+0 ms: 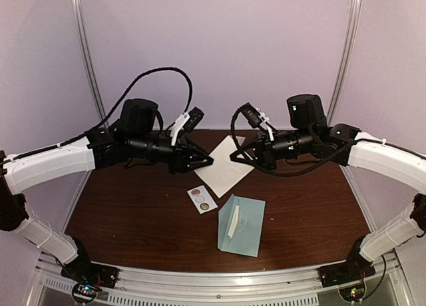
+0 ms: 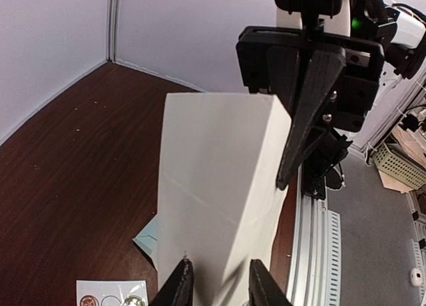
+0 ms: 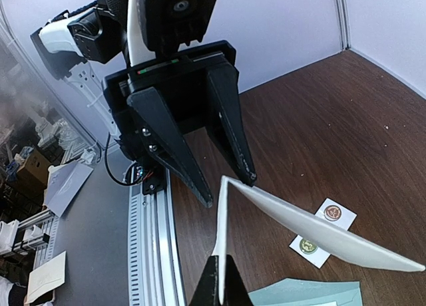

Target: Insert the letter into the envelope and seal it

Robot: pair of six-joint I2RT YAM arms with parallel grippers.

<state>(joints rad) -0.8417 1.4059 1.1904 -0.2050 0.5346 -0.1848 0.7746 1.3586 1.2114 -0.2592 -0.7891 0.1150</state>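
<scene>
The right fingers (image 3: 205,289) are pinching one edge of the white letter (image 3: 313,229), the left fingers (image 2: 178,287) are standing slightly apart around its opposite edge, and the envelope (image 1: 243,225) is lying flat on the counter (image 1: 133,206).

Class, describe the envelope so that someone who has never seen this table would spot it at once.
Look at the dark brown table, towards its near edge, just right of centre. The envelope lies flat there, a pale teal-blue rectangle. Its colour sets it apart from the white letter and the small white sticker strip beside it.
</scene>
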